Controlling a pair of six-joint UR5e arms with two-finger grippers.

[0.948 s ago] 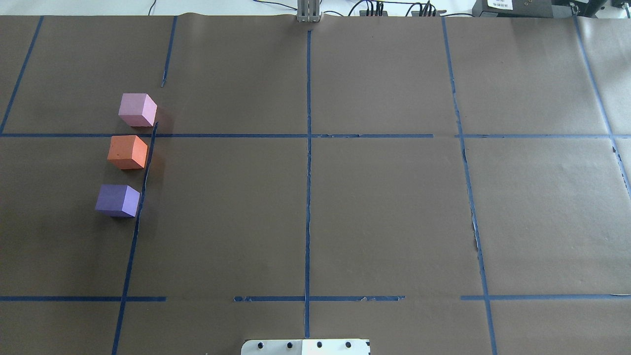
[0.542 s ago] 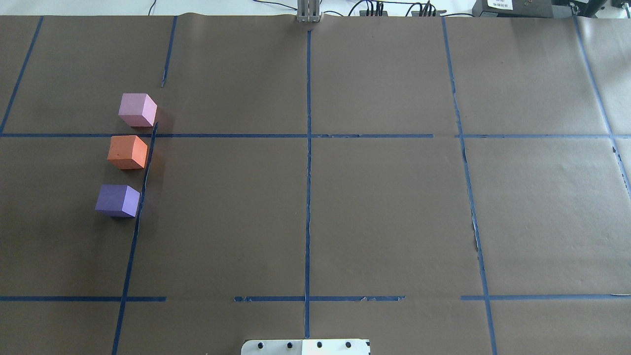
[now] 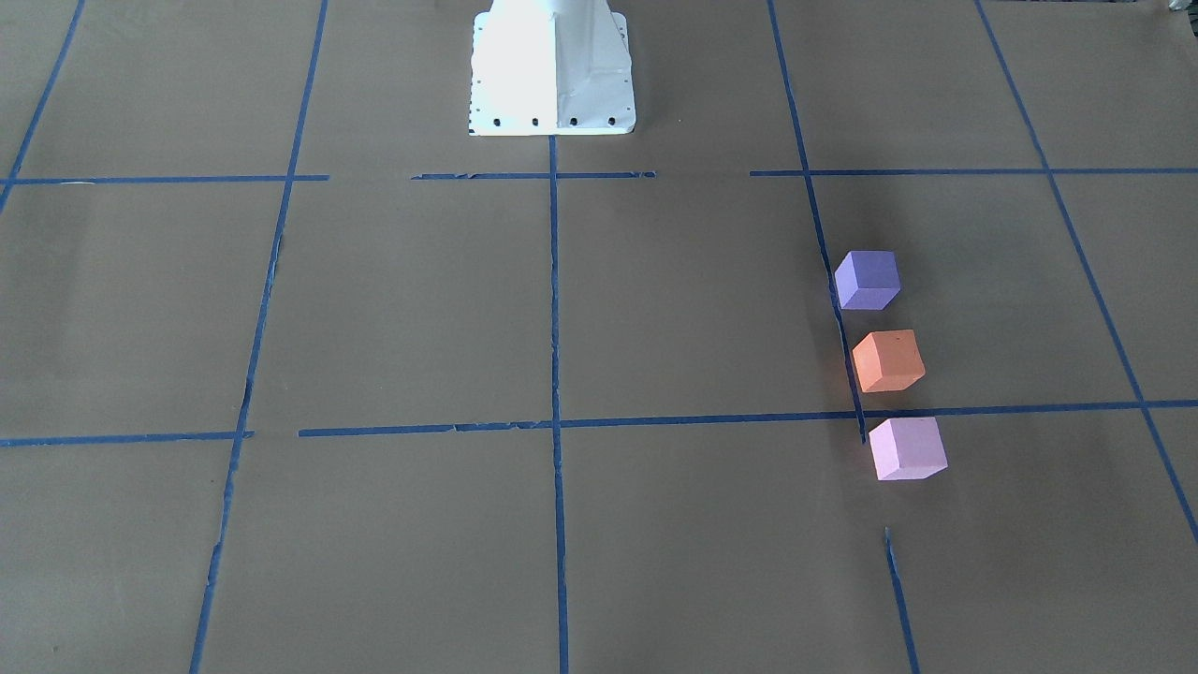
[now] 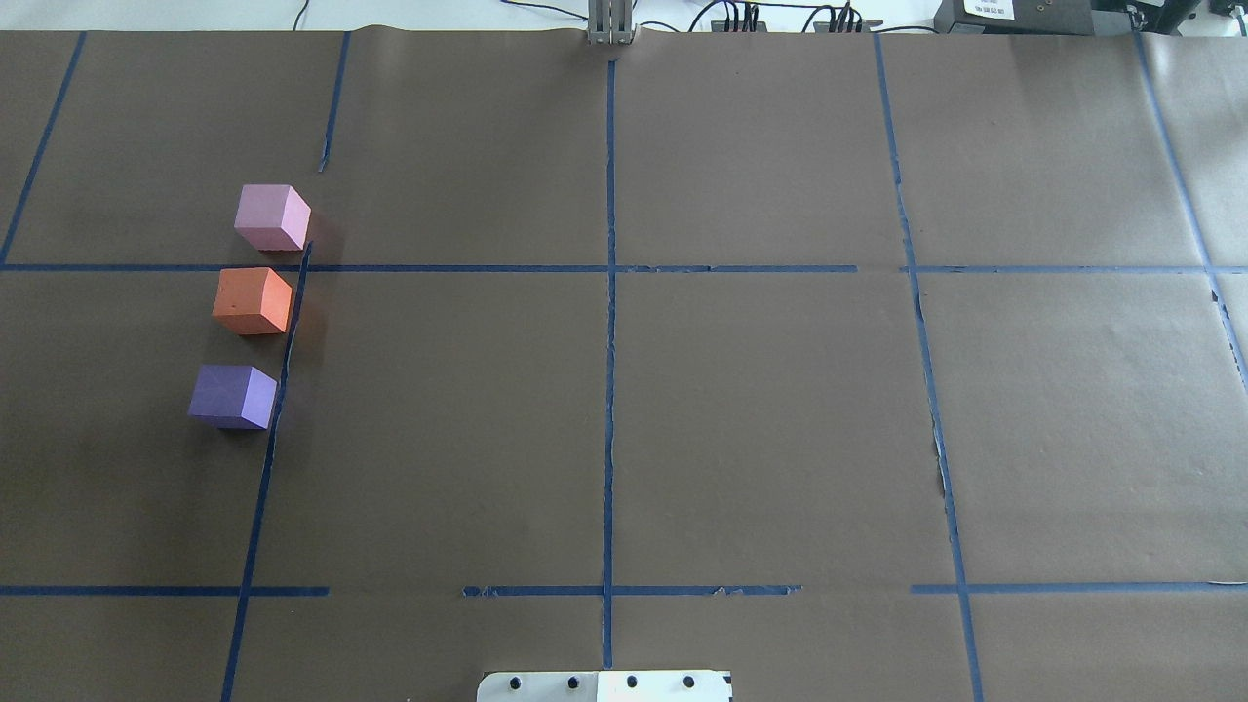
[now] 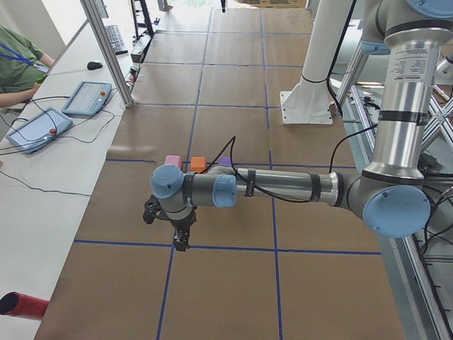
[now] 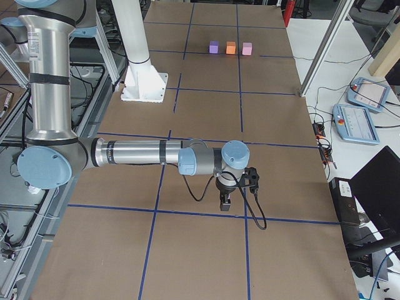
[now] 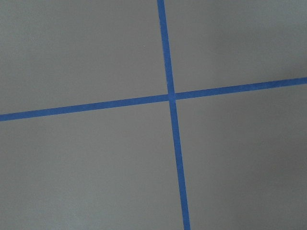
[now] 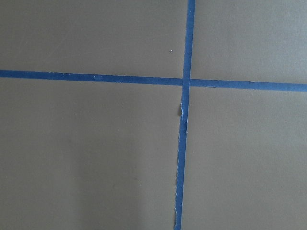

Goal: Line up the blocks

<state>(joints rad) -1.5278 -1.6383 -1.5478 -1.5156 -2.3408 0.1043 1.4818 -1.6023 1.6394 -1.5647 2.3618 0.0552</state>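
Observation:
Three foam cubes stand in a line on the brown table, with small gaps between them, beside a blue tape line. In the overhead view the pink-lilac block [image 4: 272, 216] is farthest, the orange block [image 4: 253, 300] in the middle, the violet-blue block [image 4: 233, 396] nearest. They also show in the front view: violet-blue [image 3: 868, 279], orange [image 3: 888, 360], pink-lilac [image 3: 907, 448]. My left gripper [image 5: 182, 241] shows only in the exterior left view, well away from the blocks. My right gripper [image 6: 225, 203] shows only in the exterior right view, far from them. I cannot tell whether either is open or shut.
Blue tape lines [image 4: 609, 341] divide the brown paper into a grid. The robot's white base [image 3: 550, 70] stands at the table's near middle edge. Teach pendants [image 5: 42, 127] and cables lie on the white bench beyond the table's far edge. Both wrist views show only paper and tape.

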